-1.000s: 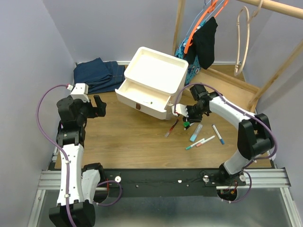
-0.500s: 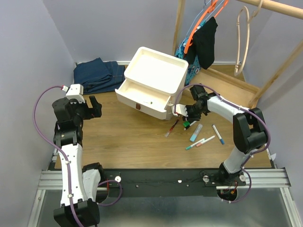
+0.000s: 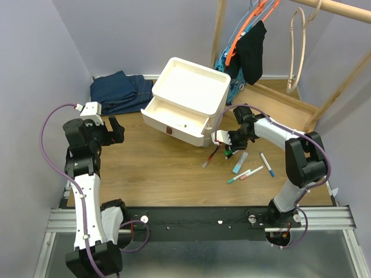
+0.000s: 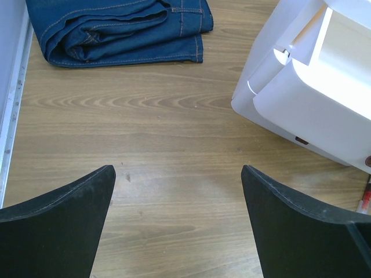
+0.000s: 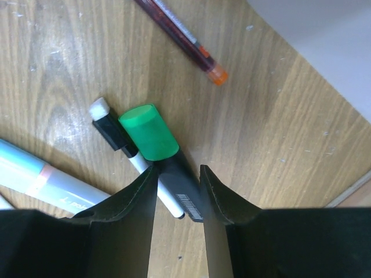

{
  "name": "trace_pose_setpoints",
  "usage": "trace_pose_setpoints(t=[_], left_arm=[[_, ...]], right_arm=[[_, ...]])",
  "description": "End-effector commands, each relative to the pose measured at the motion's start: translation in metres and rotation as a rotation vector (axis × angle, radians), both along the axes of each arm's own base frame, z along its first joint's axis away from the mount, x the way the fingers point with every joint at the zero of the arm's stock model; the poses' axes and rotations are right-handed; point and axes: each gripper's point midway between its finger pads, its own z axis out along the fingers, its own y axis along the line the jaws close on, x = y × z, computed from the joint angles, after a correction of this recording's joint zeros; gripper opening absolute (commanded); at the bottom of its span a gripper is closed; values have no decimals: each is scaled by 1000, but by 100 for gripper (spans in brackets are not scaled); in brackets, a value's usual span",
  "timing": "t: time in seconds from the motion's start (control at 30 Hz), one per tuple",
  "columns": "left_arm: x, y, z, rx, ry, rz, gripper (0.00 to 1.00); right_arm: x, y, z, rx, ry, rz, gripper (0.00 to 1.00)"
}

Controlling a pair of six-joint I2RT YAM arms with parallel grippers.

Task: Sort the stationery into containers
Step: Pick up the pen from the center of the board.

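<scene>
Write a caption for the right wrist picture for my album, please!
The right gripper has its jaws around a black marker with a green cap, next to a red pen on the wooden table.

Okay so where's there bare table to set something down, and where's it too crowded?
Bare wood lies between the folded jeans, the white drawer unit and the open left gripper, and along the near edge in front of the drawers. It is crowded right of the drawers: the right gripper straddles the green-capped marker amid loose pens.

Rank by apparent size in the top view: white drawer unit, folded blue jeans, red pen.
1. White drawer unit, largest.
2. Folded blue jeans, partly hidden behind the unit.
3. Red pen, by far the smallest.
</scene>
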Motion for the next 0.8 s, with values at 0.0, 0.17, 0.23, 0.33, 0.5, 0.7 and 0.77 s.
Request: trace_pose_setpoints(t=[0.0,0.17,0.23,0.33,0.5,0.7,0.77], left_arm=[[4,-3,15,-12,-44,-22,99],[4,-3,16,-12,-45,-23,99],[4,-4,14,-14,-43,-22,99],[4,-4,13,-22,-43,-23,99],[7,-7,17,-34,-61,-33,99],[12,-10,21,-58,-85,-46,99],[13,-10,23,-60,-95,-48,99]], right_arm=[[-37,-20,-39,-81,185,-4,43],[-46,-25,-45,-106,238,-10,33],[-47,-25,-46,-104,247,-20,24],[-43,-22,-36,-79,234,-40,12],[-44,-12,14,12,184,-58,7],[-73,8,128,230,46,-26,8],[-79,15,162,312,-6,-36,7]])
